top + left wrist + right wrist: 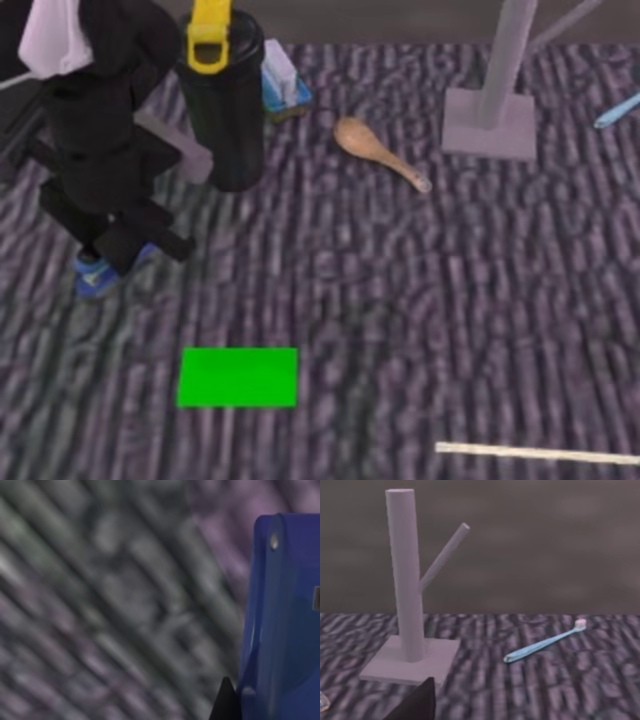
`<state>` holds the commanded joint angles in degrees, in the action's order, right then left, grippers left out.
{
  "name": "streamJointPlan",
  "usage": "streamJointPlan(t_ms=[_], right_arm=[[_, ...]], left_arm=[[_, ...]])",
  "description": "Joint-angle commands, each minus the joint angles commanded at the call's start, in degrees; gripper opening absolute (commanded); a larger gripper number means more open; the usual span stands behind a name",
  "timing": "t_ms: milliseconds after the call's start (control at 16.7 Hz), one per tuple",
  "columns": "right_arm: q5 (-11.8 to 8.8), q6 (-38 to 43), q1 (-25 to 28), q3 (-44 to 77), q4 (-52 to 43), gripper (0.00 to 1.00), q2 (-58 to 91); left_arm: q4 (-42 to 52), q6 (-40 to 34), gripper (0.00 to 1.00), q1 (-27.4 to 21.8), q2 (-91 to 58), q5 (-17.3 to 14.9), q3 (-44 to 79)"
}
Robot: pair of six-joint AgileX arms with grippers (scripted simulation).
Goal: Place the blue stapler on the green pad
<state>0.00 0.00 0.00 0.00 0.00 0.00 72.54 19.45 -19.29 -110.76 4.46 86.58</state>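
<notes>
The left gripper is sitting over the stapler; its grip state cannot be told. A black bottle is standing beyond the stapler, and the pad is lying apart.

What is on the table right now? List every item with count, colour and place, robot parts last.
blue stapler: one, royal blue, table's left side, mostly under the left tool.
green pad: one, bright green, front left, bare.
black bottle: one, black with a yellow cap, back left.
blue-and-white block: one, beside the bottle.
wooden spoon: one, tan, back centre.
grey stand: one, pale grey post with a side branch on a square base, back right.
toothbrush: one, light blue, right of the stand.
thin stick: one, cream, front right.
left tool: black, down over the stapler.
right arm: only a dark tip in its wrist view.
</notes>
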Motion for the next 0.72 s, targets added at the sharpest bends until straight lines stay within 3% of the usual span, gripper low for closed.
streamJointPlan(t_ms=[360,720], right_arm=[[0.0,0.0,0.0,0.0,0.0,1.00,0.0],[0.0,0.0,0.0,0.0,0.0,1.00,0.0]], left_arm=[[4.1,-50.1,0.00,-5.6,-1.0,1.0,-0.9],[3.9,-98.8,0.00,-11.2,-0.4,-0.6,-2.8]])
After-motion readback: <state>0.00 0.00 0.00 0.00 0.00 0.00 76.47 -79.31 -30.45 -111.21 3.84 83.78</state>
